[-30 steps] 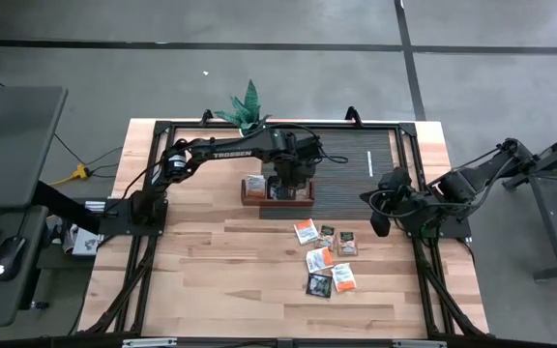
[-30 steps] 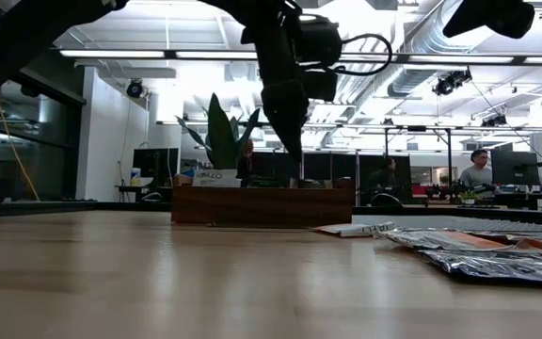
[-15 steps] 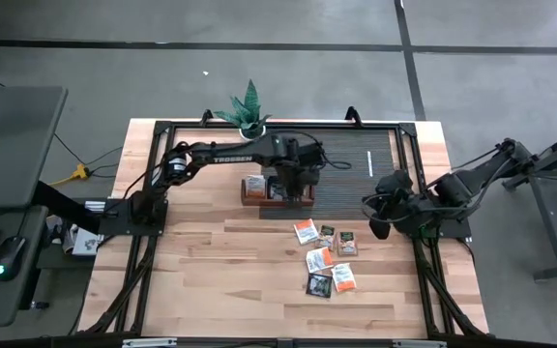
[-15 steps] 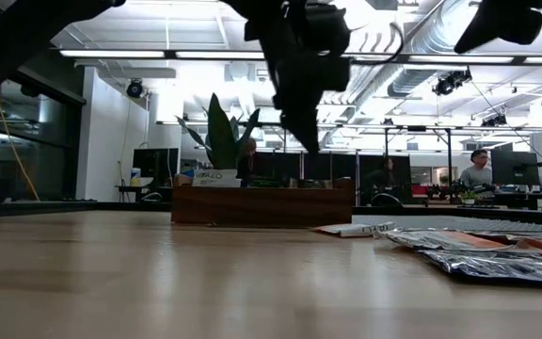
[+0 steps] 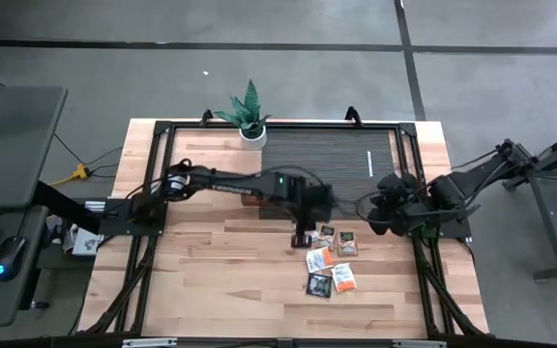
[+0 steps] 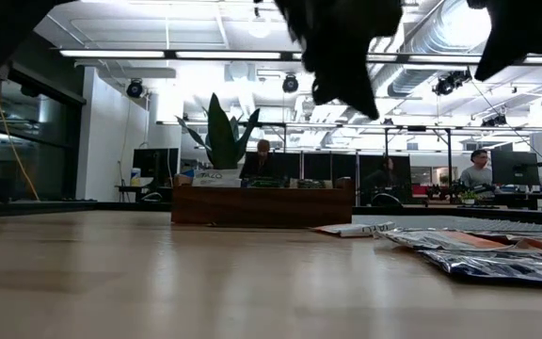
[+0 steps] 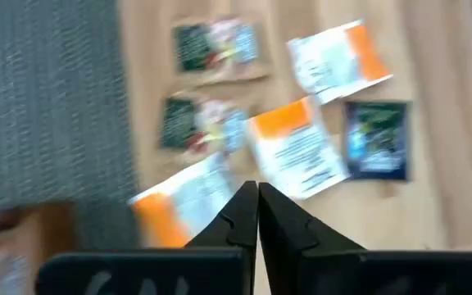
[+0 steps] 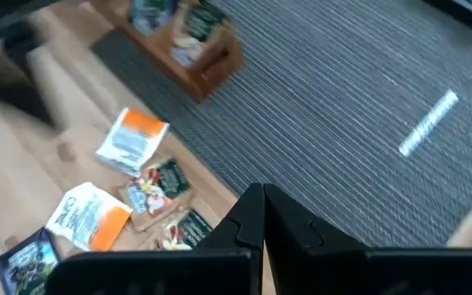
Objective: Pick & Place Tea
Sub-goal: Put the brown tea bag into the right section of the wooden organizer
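Note:
Several loose tea sachets (image 5: 329, 259) lie flat on the wood, some white-and-orange (image 7: 295, 152), some dark with a light label (image 7: 200, 124). My left gripper (image 5: 303, 235) hovers over the cluster's far-left sachet, fingers shut (image 7: 257, 190) and well above the table in the low view (image 6: 346, 56). The brown wooden tray (image 6: 262, 202) with sachets standing in it (image 8: 188, 37) sits on the mat's edge, mostly covered by the left arm in the high view. My right gripper (image 5: 380, 208) waits shut (image 8: 260, 193) over the mat's right part.
A dark ribbed mat (image 5: 341, 159) covers the far middle of the table, with a white strip (image 5: 369, 164) on it. A potted plant (image 5: 249, 114) stands at the far edge. Bare wood (image 5: 211, 280) stretches to the near left. People sit in the room behind (image 6: 478, 169).
My left gripper has risen from over the tray and swung toward the table's near edge and a little right, ending above the loose sachets. The sachets and the tray have stayed where they were.

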Controlling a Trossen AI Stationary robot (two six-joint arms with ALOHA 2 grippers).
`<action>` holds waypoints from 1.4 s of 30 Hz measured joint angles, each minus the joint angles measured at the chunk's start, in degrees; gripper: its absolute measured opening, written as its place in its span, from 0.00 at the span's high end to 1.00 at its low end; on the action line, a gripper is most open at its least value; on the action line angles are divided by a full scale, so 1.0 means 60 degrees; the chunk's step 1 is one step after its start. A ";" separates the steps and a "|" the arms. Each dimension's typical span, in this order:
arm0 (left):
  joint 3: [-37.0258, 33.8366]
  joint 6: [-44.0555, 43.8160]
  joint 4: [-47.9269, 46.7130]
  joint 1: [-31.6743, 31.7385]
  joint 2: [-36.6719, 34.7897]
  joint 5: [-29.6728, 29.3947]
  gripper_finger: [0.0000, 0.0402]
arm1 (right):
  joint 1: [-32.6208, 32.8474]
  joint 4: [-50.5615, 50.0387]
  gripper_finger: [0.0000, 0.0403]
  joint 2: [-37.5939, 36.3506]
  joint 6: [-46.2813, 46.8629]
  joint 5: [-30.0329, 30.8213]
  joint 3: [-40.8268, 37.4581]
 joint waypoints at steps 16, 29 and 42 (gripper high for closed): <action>-0.2315 -0.3891 0.5101 -0.0653 -0.0015 -0.0406 1.00 | -0.1980 0.0833 1.00 -0.1771 -0.0334 -0.0928 -0.1128; -0.2563 -0.4537 0.5497 -0.1265 -0.0015 -0.2554 1.00 | -0.3858 0.5865 1.00 -0.3341 -0.1462 -0.3308 -0.5132; -0.2538 -0.5281 0.5558 -0.1264 0.0680 -0.2469 1.00 | -0.4447 0.7890 1.00 -0.1455 -0.1989 -0.4338 -0.5628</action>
